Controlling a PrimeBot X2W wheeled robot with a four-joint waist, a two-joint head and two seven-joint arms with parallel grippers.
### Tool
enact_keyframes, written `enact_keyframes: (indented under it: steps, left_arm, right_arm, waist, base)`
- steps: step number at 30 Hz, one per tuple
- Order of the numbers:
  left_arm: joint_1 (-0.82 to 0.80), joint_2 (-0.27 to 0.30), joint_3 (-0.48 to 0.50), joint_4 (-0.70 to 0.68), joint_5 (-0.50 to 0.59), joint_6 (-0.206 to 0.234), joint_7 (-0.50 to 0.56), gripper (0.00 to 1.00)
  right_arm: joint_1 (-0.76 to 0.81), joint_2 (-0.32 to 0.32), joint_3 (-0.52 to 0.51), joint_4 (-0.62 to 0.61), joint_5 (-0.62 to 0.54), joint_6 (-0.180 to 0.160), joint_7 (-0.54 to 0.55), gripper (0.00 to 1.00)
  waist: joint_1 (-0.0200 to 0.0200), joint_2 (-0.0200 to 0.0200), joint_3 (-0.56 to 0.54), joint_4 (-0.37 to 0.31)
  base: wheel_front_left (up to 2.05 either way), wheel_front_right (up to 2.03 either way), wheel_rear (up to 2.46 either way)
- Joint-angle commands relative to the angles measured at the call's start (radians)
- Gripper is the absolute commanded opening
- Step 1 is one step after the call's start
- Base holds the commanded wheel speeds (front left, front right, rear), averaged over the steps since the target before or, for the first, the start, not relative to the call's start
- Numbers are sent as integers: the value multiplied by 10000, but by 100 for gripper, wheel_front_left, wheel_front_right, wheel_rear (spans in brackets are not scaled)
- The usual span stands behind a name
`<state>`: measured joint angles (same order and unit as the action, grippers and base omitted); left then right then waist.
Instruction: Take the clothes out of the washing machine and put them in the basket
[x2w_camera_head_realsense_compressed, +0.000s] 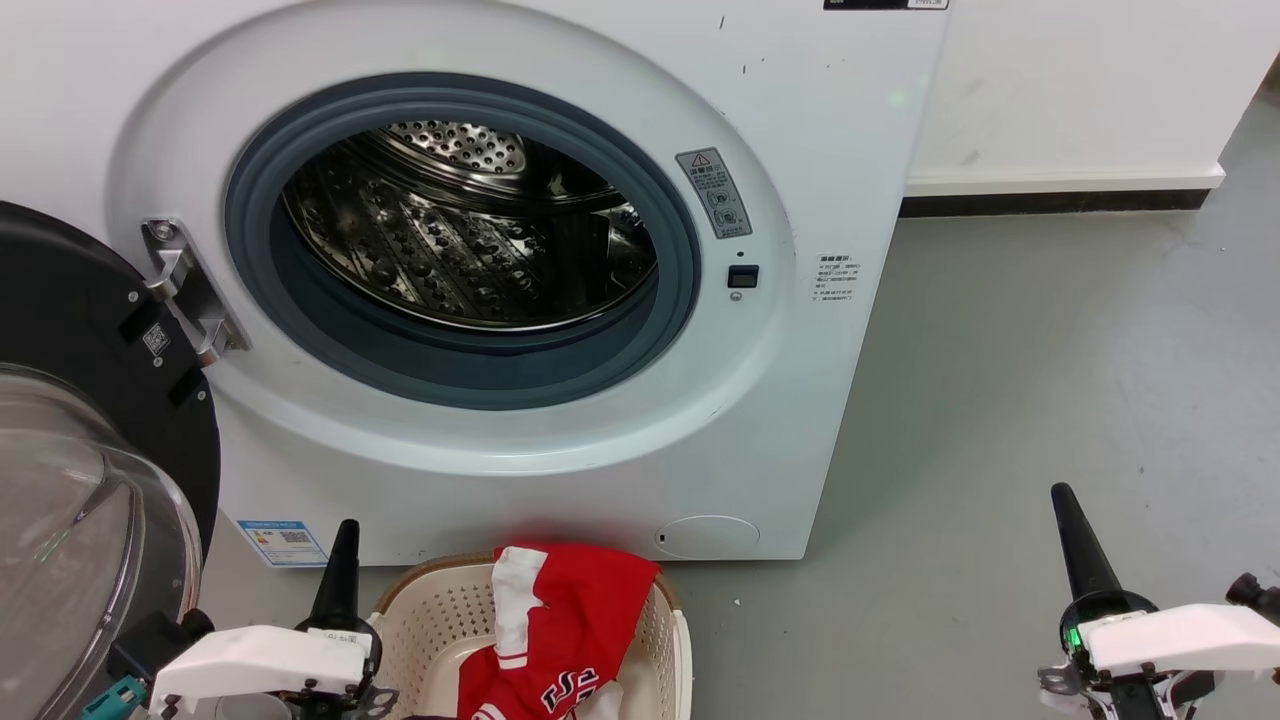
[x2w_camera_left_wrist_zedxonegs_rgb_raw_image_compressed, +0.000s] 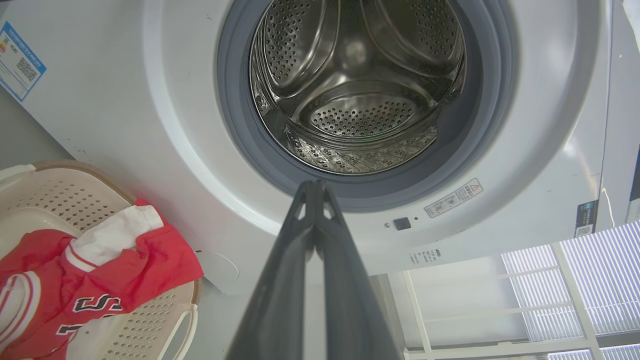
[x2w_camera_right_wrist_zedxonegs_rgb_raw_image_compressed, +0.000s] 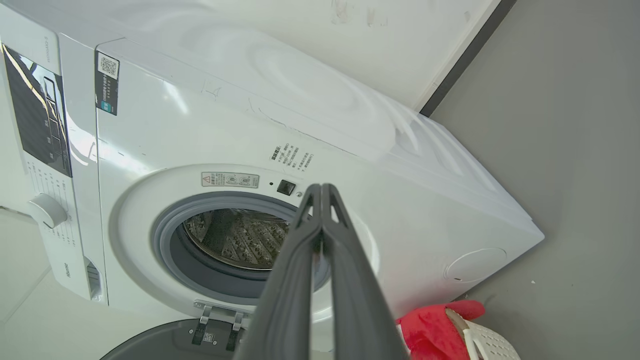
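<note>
The white washing machine (x2w_camera_head_realsense_compressed: 560, 400) stands before me with its door (x2w_camera_head_realsense_compressed: 90, 450) swung open to the left; its steel drum (x2w_camera_head_realsense_compressed: 470, 225) holds nothing I can see. The red and white clothes (x2w_camera_head_realsense_compressed: 560, 625) lie in the cream basket (x2w_camera_head_realsense_compressed: 430, 620) on the floor below the porthole, one edge draped over the far rim. My left gripper (x2w_camera_head_realsense_compressed: 345, 535) is shut and empty, just left of the basket. Far to the right, over bare floor, my right gripper (x2w_camera_head_realsense_compressed: 1062, 497) is also shut and empty. The left wrist view faces the drum (x2w_camera_left_wrist_zedxonegs_rgb_raw_image_compressed: 355, 90), with the clothes (x2w_camera_left_wrist_zedxonegs_rgb_raw_image_compressed: 95, 280) in the basket (x2w_camera_left_wrist_zedxonegs_rgb_raw_image_compressed: 60, 195) at lower left.
Grey floor (x2w_camera_head_realsense_compressed: 1050, 350) stretches to the right of the machine, up to a white wall with a dark skirting strip (x2w_camera_head_realsense_compressed: 1050, 202). The open glass door takes up the lower left. In the right wrist view the machine's control panel (x2w_camera_right_wrist_zedxonegs_rgb_raw_image_compressed: 40, 120) and dial (x2w_camera_right_wrist_zedxonegs_rgb_raw_image_compressed: 47, 211) show.
</note>
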<state>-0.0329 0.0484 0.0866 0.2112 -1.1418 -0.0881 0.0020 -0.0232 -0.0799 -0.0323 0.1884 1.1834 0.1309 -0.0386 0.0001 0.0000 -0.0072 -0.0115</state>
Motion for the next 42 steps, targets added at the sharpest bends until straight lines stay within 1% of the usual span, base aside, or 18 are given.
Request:
enact_keyframes:
  steps: [1, 22, 42]
  left_arm:
    - [-254, 21, 45, -45, -214, -56, 58, 0]
    - [-505, 24, 155, 133, -2236, -236, 551, 0]
    - [-719, 25, 251, 286, -3858, -380, 938, 0]
  right_arm:
    - [-259, -65, -34, -27, 235, 0, 63, 0]
    - [-538, -39, -205, 239, 2210, -1, 585, 0]
    - [-778, 6, -370, 453, 3794, -2, 1021, 0]
  waist:
    - [-1, 0, 2, 2]
    - [-1, 0, 42, 46]
    - [-1, 0, 80, 88]
  base:
    - [0, 0, 0]
    - [0, 0, 0]
    - [0, 0, 0]
